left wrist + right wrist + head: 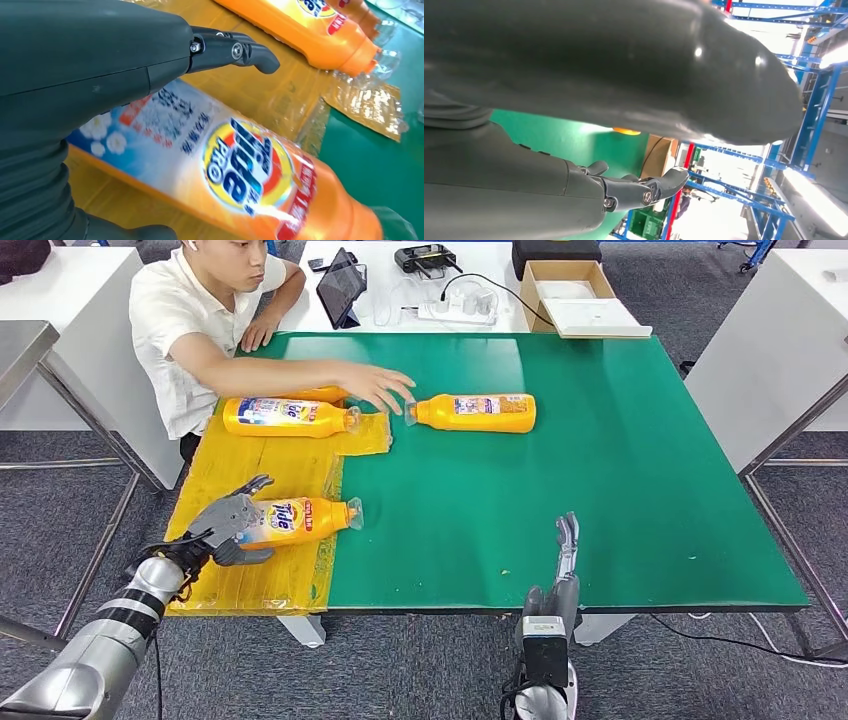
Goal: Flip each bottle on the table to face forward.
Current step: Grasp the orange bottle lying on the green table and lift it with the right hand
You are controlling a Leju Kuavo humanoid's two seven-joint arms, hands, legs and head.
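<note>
A lab or workshop — white benches (70,300), blue racking (814,100).

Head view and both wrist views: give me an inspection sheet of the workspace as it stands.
Surface: green table with a yellow sheet on its left part.
Job's things: near bottle on the sheet, Tide label up; second bottle on the sheet; third bottle on green.
Clutter: tablet, cardboard box.
Hands: left hand open over the near bottle; right hand empty at the near edge.
Cables: power strip with leads.
Surroundings: person's hand between the far bottles.
</note>
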